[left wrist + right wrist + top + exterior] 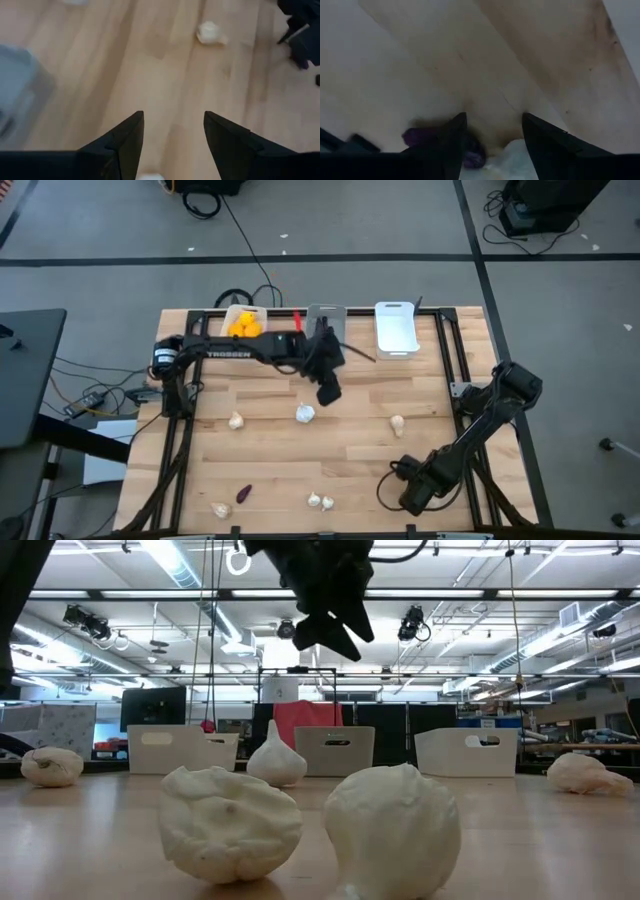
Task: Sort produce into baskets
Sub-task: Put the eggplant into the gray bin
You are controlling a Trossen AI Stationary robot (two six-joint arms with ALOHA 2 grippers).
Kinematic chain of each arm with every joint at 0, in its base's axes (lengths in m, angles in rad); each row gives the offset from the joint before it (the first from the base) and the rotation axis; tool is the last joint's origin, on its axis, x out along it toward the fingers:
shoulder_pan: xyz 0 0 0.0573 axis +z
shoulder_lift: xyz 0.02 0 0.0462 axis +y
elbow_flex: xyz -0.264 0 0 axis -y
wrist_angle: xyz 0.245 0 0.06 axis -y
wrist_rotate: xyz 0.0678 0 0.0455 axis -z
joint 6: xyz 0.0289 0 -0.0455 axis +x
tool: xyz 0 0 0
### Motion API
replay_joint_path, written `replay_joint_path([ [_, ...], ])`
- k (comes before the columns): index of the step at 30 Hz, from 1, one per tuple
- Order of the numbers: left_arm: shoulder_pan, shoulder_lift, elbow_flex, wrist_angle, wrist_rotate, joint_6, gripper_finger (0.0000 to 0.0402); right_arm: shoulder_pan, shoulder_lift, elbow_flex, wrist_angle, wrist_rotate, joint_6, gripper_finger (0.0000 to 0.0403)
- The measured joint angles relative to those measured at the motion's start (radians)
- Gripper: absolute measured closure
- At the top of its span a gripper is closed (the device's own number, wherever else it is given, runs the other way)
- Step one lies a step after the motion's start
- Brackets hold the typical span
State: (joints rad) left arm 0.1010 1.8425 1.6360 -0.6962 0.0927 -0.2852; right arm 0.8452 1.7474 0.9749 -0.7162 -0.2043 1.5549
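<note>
Three baskets stand along the table's far edge: one (243, 322) holding orange-yellow fruits, a grey-translucent one (326, 318) and a white one (396, 328). Garlic-like bulbs (305, 413) (398, 423) (236, 420) lie scattered on the wood. Three more (320, 501) and a dark purple piece (243, 494) lie near the front edge. My left gripper (328, 390) (173, 117) hangs open high over the table's middle, with nothing between its fingers. My right gripper (412, 495) (494, 117) points down, open, low over the near right. A purple piece (415, 137) and a whitish bulb (512, 157) lie under it.
Black frame rails (450, 360) run along the table's left and right sides. A red-handled tool (298, 317) lies between the two left baskets. Bare wood stretches between the scattered bulbs in the middle (350, 450). In the low view, two bulbs (232, 822) (392, 830) sit close to the camera.
</note>
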Motion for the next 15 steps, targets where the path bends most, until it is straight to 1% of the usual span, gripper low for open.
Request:
replay_joint_path([
  [3, -0.042, 0.0, 0.0, -0.038, -0.026, -0.046, 0.0188, 0.003, 0.005, 0.002, -0.002, 0.001, -0.045, 0.0209],
  [8, -0.1, 0.0, 0.0, -0.11, -0.057, -0.119, 0.0188, 0.005, -0.005, 0.0, -0.01, 0.007, -0.083, 0.0239],
  [12, -0.136, 0.0, 0.0, -0.115, -0.07, -0.154, 0.0188, 0.013, -0.048, 0.011, -0.029, 0.076, -0.147, 0.0247],
  [15, -0.151, 0.0, 0.0, -0.104, -0.076, -0.181, 0.0188, 0.026, -0.07, 0.032, -0.013, 0.131, -0.241, 0.0244],
])
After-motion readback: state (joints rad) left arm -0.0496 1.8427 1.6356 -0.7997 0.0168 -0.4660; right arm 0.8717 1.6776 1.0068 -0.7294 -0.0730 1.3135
